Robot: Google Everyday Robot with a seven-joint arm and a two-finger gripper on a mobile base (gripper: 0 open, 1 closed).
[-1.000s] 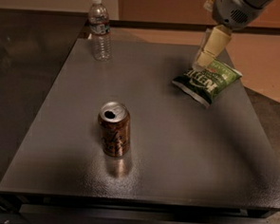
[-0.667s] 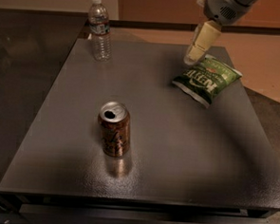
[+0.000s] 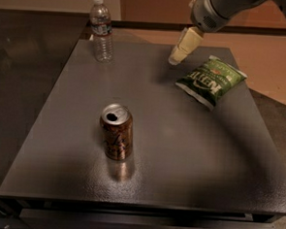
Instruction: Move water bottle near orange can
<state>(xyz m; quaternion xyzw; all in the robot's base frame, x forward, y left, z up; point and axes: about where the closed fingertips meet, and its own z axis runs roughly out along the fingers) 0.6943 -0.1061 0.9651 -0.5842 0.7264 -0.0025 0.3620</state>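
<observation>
Currently I have the gripper [image 3: 175, 59] hanging over the far part of the table [image 3: 189, 153], a little right of centre, reaching down from the grey arm [image 3: 217, 9] that comes in at the top right of my view. Its cream fingers [image 3: 186, 41] slant down and to the left; they read as one narrow tapering shape with no gap showing between them, though they are wide open, and they grip nothing. Their tip is well above the dark tabletop, casting a faint shadow there. The bottle [image 3: 102, 31] stands upright at the far left corner of the table, white cap on, dark label band round its upper part, clear ribbed body below. It is well apart from the gripper, which sits off to its right. The can [image 3: 116, 133] stands upright toward the near side, slightly left of centre, its silver top facing my camera with the pull-tab opening visible and a dull reflection on the table in front of it. Bottle and can are well apart, with bare table between them. A green chip bag [image 3: 211, 81] lies flat on the right side, just beside and below the fingers, touching neither the bottle nor the can.
</observation>
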